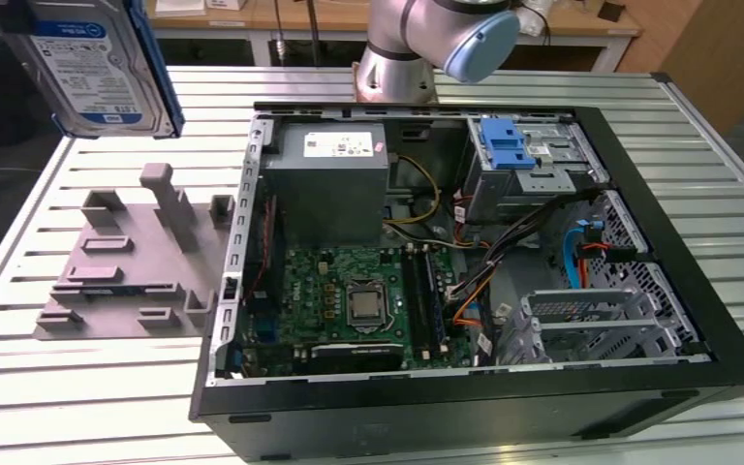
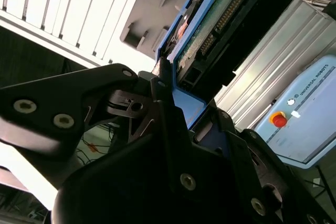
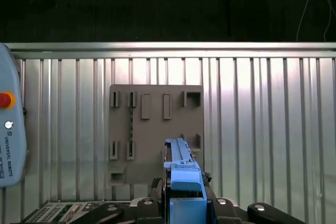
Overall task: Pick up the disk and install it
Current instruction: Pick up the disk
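Observation:
The disk (image 1: 88, 63) hangs in the air at the exterior view's upper left, above the table and the grey fixture, with its white-and-blue label facing the camera and a blue rail down its side. My gripper (image 2: 167, 80) is shut on it. In the second wrist view the black fingers (image 2: 157, 103) clamp the blue-railed edge, and the disk's green circuit side (image 2: 218, 22) faces the wrist camera. In the first wrist view the disk's blue rail (image 3: 181, 169) sticks out edge-on from the gripper (image 3: 184, 203).
An open computer case (image 1: 682, 281) lies on the slatted table (image 1: 62, 387), with a power-supply box (image 1: 326, 179), a motherboard (image 1: 359, 300) and a drive bay with a blue bracket (image 1: 508, 145). The grey fixture block (image 1: 133, 262) lies left of the case. A teach pendant (image 3: 10, 135) lies nearby.

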Controlling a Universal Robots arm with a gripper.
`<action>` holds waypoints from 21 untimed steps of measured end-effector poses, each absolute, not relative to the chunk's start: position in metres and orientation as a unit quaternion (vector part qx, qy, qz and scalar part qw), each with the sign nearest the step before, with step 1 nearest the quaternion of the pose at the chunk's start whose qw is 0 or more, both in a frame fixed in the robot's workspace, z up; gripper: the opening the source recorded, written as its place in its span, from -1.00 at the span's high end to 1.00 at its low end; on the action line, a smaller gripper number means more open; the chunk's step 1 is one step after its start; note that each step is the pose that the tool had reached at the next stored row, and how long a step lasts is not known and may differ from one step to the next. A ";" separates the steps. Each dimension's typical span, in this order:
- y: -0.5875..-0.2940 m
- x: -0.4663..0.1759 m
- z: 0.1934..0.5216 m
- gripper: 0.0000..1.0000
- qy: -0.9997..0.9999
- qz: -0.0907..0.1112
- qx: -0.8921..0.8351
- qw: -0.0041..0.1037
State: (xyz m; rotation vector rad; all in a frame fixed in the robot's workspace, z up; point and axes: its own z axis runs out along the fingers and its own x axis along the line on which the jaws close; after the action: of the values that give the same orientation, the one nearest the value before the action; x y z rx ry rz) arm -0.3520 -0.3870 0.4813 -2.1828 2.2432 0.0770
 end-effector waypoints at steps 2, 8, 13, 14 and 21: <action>-0.388 -0.347 0.481 0.27 0.716 0.025 -0.697 0.005; -0.389 -0.335 0.481 0.27 0.716 0.025 -0.697 0.005; -0.394 -0.329 0.481 0.27 0.716 0.025 -0.697 0.005; -0.395 -0.328 0.481 0.27 0.717 0.025 -0.697 0.005; -0.402 -0.321 0.481 0.27 0.716 0.025 -0.697 0.005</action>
State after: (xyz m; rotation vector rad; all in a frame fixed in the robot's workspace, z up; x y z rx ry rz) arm -0.3208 -0.4023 0.4812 -2.1830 2.2435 0.0776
